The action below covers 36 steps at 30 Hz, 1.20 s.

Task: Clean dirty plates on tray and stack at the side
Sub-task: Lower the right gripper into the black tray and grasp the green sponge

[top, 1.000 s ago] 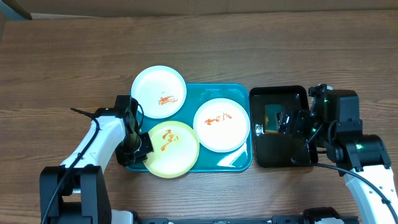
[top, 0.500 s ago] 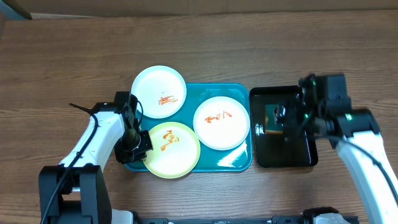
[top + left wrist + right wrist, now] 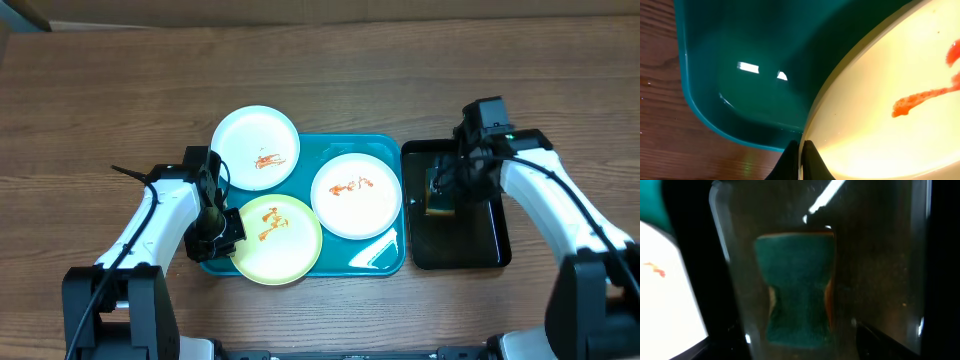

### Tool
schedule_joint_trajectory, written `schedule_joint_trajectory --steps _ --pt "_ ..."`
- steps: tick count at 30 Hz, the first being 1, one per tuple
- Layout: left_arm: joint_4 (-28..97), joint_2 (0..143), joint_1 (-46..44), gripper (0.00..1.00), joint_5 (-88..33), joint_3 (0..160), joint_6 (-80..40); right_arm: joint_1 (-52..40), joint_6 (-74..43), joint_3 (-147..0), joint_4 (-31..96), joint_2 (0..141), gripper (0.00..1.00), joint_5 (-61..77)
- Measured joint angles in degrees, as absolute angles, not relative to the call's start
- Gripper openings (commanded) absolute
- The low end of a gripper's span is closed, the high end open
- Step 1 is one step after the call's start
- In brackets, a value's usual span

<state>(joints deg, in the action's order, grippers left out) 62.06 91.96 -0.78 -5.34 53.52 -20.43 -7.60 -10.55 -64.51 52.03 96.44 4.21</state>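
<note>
The tray (image 3: 375, 258) lies in the middle of the table, closer to the near edge, its long sides running left to right. Three plates are on or against it, each marked with orange-red sauce. A white plate (image 3: 356, 198) sits fully inside the tray's right half. The pale yellow plate (image 3: 277, 240) lies at the tray's near-left corner, its edge reaching past the near rim. The second white plate (image 3: 256, 147) rests across the far-left corner, half over the tray and half over the table. The left claw (image 3: 801, 159) is pinched narrow on the left rim of the pale yellow plate, just inside the tray's corner. To the right, just beside the tray, is a smaller black tray (image 3: 470, 250) holding a green sponge (image 3: 799, 287) with a lighter layer at its side, pinched at the waist. The right claw (image 3: 445, 190) hangs straight over that sponge. Its jaws are open and do not grip the sponge.
</note>
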Motion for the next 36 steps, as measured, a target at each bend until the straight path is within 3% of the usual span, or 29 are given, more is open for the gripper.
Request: schedule_joint_trajectory --steps 8,36 --pt "61.8 92.0 -0.8 0.04 -5.3 53.5 -20.4 -7.7 -11.5 -64.5 50.7 102.6 0.69 4.1" --pt "61.7 92.0 -0.8 0.04 -5.3 53.5 -20.4 -16.2 -13.9 -63.9 48.2 102.7 0.66 -5.0"
